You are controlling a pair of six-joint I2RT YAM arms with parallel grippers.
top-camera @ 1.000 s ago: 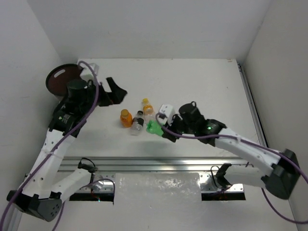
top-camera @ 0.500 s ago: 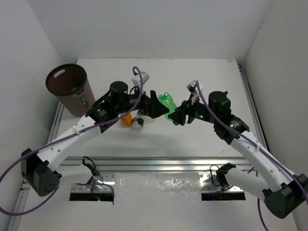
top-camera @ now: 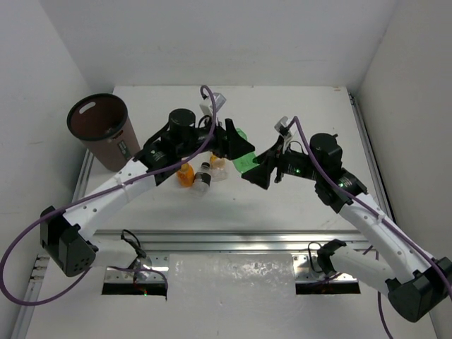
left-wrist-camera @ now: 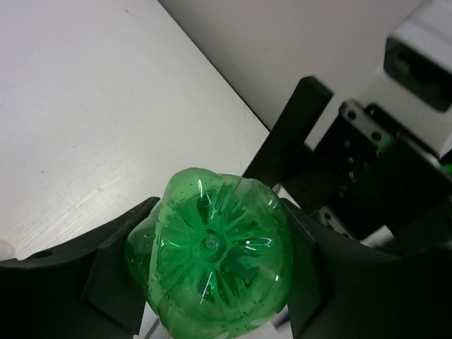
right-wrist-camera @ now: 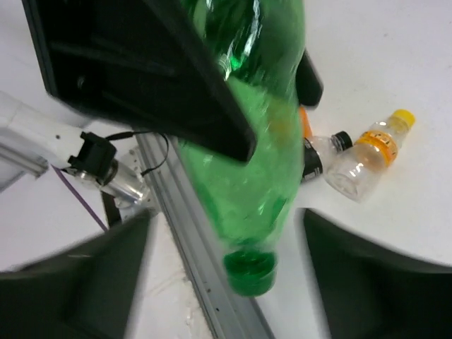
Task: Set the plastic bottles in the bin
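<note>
Above the table's middle, a green plastic bottle [top-camera: 246, 164] hangs between both arms. My left gripper [top-camera: 237, 146] is shut on its lower body; in the left wrist view its ribbed base [left-wrist-camera: 210, 253] fills the space between my black fingers [left-wrist-camera: 116, 272]. My right gripper [top-camera: 260, 165] stands open around the neck end, and the green cap [right-wrist-camera: 248, 272] hangs free between the spread jaws. On the table below lie an orange bottle [top-camera: 185, 174], a clear black-capped one [top-camera: 202, 181] and a yellow-capped one [right-wrist-camera: 369, 154]. The brown bin [top-camera: 119, 150] stands upright at the far left.
A metal rail [top-camera: 233, 240] runs along the near table edge. White walls enclose the table on the left, back and right. Purple cables loop over both arms.
Left gripper has closed on the green bottle's base, and the right gripper has let go and opened. A second ago the right gripper held the bottle low over the table, with the left arm at the bin.
</note>
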